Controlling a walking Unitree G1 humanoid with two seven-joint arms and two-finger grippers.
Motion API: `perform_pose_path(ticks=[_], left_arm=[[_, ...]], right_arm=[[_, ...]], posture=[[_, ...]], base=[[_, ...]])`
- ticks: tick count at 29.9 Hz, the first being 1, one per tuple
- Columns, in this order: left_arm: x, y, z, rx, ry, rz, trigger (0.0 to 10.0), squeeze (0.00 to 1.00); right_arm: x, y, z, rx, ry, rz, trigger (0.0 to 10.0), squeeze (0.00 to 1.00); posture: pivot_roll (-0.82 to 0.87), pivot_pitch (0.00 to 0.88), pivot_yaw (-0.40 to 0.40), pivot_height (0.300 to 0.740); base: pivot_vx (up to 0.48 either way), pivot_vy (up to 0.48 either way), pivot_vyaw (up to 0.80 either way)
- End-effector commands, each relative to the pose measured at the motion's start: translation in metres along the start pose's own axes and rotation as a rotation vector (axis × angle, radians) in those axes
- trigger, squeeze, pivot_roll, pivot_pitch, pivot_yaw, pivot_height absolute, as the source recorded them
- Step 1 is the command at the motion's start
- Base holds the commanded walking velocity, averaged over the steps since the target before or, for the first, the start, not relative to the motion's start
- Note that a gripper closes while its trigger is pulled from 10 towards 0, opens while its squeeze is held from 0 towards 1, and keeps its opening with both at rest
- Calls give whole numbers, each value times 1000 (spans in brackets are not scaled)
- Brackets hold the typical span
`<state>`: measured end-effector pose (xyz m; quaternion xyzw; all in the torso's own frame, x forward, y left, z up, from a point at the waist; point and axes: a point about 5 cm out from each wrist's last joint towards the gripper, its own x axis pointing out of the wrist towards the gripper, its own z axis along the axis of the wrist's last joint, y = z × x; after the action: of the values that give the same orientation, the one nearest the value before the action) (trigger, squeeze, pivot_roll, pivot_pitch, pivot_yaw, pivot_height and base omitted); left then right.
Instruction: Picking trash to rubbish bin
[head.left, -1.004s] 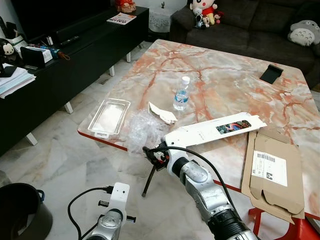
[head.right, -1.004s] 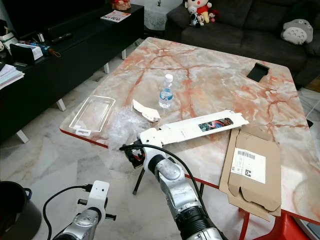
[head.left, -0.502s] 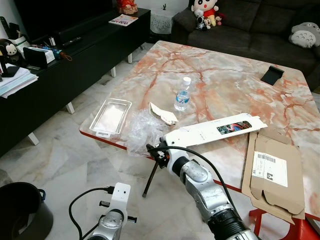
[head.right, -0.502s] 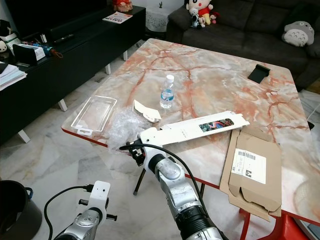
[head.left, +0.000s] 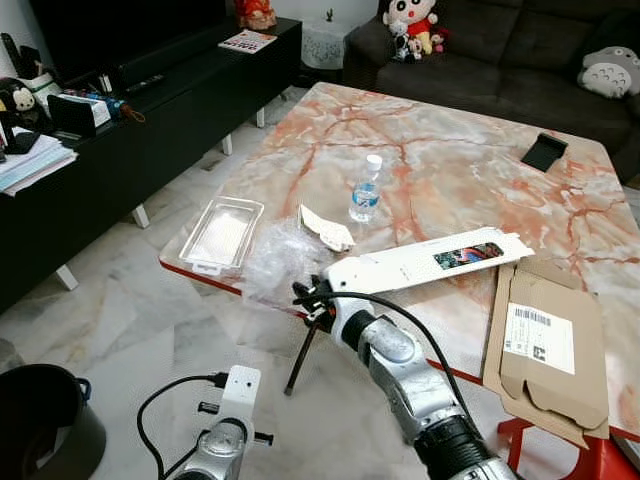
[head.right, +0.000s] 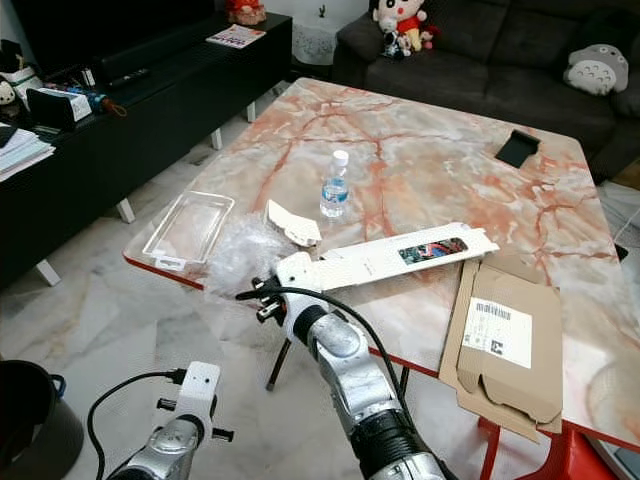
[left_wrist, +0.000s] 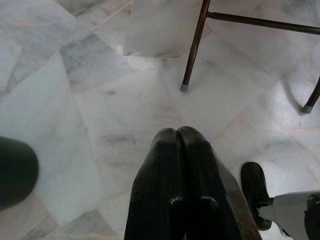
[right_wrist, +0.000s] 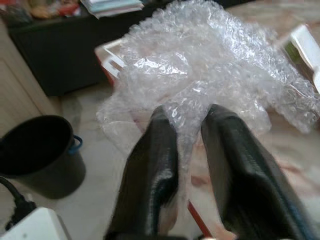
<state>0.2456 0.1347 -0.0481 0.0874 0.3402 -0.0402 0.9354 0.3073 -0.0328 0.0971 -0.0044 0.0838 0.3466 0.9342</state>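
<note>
- Right tool (right_wrist: 187, 145) has pushed forward since earlier, its spread fingers now around the bubble wrap (head.left: 283, 258) at the table (head.left: 450, 170) edge.
- Left tool (left_wrist: 177, 165) clenched above the floor.
- Bin (head.left: 40, 425) on the floor, well apart.

- My right silver arm (head.left: 410, 375) reaches forward and up from the lower middle of the head views.
- Its gripper of two long black fingers, the right gripper (right_wrist: 189, 131), has the fingers parted.
- My left silver arm (head.left: 225, 440) hangs low and idle.
- The left gripper (left_wrist: 178, 137) points at the ground, fingers pressed together.
</note>
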Motion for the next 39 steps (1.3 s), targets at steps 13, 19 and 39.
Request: perform_pose_path(ticks=[13,19,39], left_arm=[[0,0,-1,4,16,-11,10000,0],[0,0,-1,2,13,-11,10000,0],[1,-1,6,-10,-40,-20,10000,0]], right_arm=[[-2,13,18,-18,-96,128,0,0],[-7,25,45,9,-242,254,0,0],[-35,-36,121,289,-718,-40,10000,0]], posture=[[-108,35,-92,740],[-108,34,-92,740],[-114,27,-78,740]], base=[[0,0,0],[0,0,0],[0,0,0]])
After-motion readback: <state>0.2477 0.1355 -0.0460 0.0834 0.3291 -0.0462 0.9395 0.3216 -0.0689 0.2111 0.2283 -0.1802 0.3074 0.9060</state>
